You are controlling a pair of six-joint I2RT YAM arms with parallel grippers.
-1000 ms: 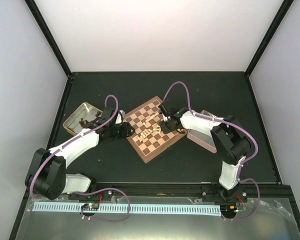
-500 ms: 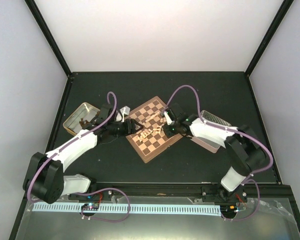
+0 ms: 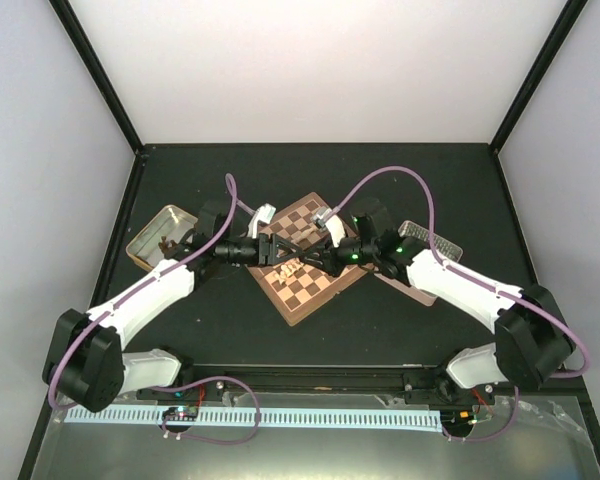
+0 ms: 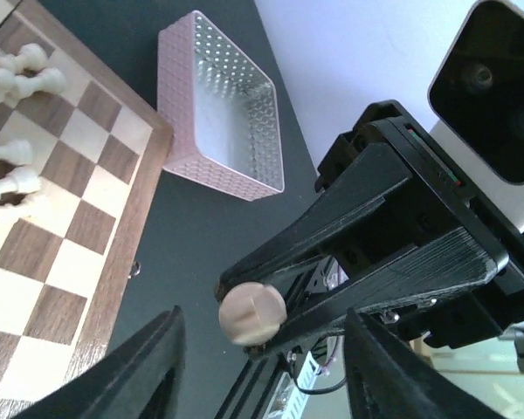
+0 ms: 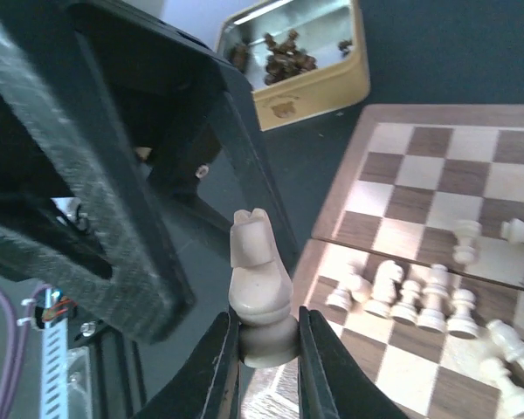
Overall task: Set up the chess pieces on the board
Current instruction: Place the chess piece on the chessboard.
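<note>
Right tool (image 5: 267, 347) pinches a cream, notch-topped chess piece (image 5: 260, 288); left tool (image 4: 264, 367) gapes.

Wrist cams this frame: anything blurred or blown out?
Right wrist: left tool's fingers loom close and soft; held cream piece sharp. Left wrist: wall blown white, board crisp. Top external: even light, chess pieces tiny.

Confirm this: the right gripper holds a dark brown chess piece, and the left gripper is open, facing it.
Wrong colour: the chess piece in the right gripper is cream, not dark brown, as the right wrist view shows. The left gripper is indeed open, facing it.
</note>
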